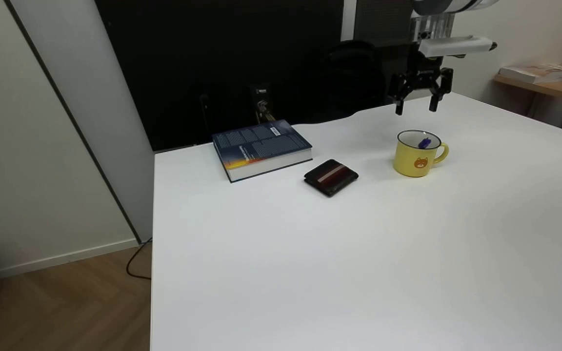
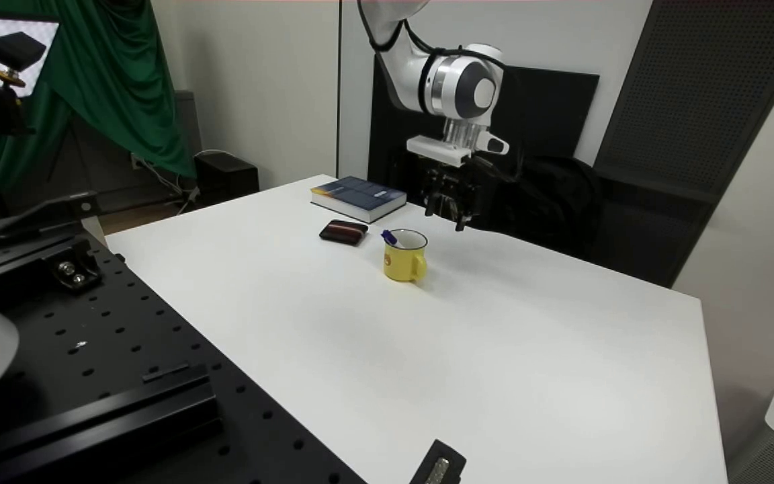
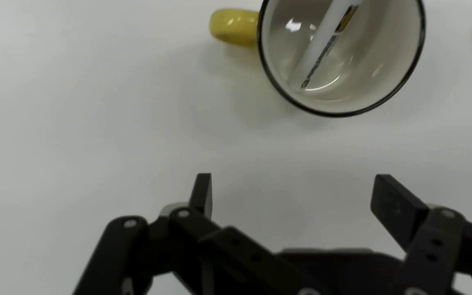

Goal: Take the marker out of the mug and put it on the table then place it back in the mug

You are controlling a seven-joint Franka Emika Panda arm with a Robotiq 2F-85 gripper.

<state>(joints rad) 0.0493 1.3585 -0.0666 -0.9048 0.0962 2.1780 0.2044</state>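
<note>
The yellow mug (image 1: 407, 163) stands upright on the white table (image 1: 310, 253); the mug also shows in an exterior view (image 2: 400, 264). The marker leans inside the mug; its dark blue end (image 1: 424, 143) is at the rim, and in an exterior view that end (image 2: 389, 236) pokes above it. In the wrist view the mug (image 3: 387, 61) is at the top, cut off by the frame, with the marker's white barrel (image 3: 322, 45) inside. My gripper (image 1: 416, 107) is open and empty, above the table behind the mug. Its spread fingers (image 3: 293, 192) show bare tabletop between them.
A dark wallet (image 1: 331, 178) with a striped band lies beside the mug. A thick blue book (image 1: 264, 144) lies near the table's back edge. A black perforated mounting surface (image 2: 125, 336) borders the table in an exterior view.
</note>
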